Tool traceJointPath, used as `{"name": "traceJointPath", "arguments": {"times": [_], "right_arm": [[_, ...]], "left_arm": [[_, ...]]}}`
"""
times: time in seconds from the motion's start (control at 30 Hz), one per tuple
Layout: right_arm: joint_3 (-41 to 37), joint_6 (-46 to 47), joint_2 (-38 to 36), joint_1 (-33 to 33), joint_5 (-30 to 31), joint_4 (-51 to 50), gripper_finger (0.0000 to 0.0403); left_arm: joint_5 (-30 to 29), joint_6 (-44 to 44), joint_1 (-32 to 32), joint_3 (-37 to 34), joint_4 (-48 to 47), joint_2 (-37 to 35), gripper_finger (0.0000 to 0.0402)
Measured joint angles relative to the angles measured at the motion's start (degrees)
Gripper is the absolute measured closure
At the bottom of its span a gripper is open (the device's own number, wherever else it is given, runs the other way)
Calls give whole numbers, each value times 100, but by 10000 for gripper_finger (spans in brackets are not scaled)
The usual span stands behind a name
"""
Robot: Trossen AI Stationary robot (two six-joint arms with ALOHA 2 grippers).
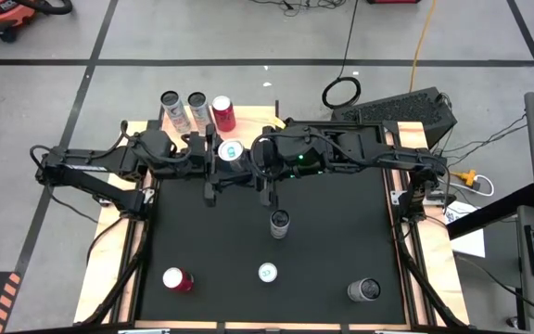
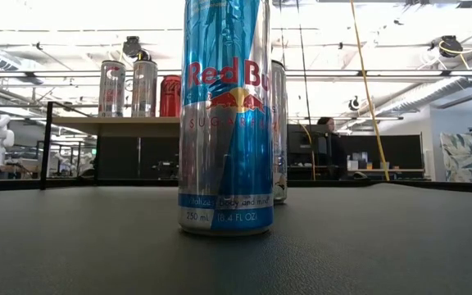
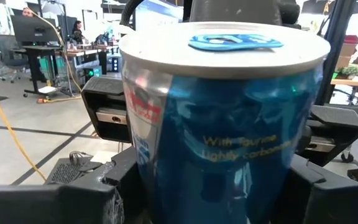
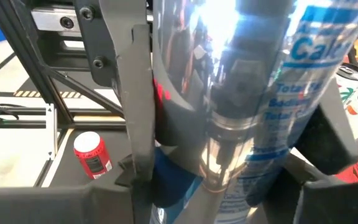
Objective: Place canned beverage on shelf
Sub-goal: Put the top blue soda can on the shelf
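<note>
A blue-and-silver beverage can (image 1: 230,150) hangs upright in the air between my two arms, which meet over the far middle of the black table. My left gripper (image 1: 222,152) comes at it from the left and my right gripper (image 1: 241,152) from the right. Each is shut on the can (image 3: 222,124). The wooden shelf (image 2: 113,124) stands at the far left. Three cans stand on it: two silver ones (image 1: 170,104) (image 1: 196,104) and a red one (image 1: 222,113). The low view shows neither gripper. My left gripper has the can's body between its two fingers, one on each side wall (image 3: 149,180), below the can's top. The fingers lie level and come from the table's left. The can stands upright, clear of the table. My right gripper pinches the can's side walls (image 4: 263,186) between its two fingers, opposite my left gripper. It comes from the table's right, slanting a little downward. Its fingers (image 3: 107,115) show on either side of the can in the left wrist view.
Two cans stand on the mat, one at the middle (image 1: 279,223) and one nearer the front (image 1: 267,273). A red can (image 1: 176,279) also stands at the near left and a grey one (image 1: 363,290) at the near right.
</note>
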Motion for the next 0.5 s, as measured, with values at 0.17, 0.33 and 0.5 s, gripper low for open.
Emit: {"name": "traceJointPath", "arguments": {"times": [0.17, 0.33, 0.5], "right_arm": [[0, -11, 0, 0, 12, 38, 213], [-11, 16, 5, -3, 25, -21, 213], [-20, 31, 13, -7, 24, -69, 213]], "left_arm": [[-24, 214, -31, 0, 3, -2, 157], [-54, 126, -31, 0, -250, 13, 157], [-109, 10, -31, 15, -485, 31, 157]]}}
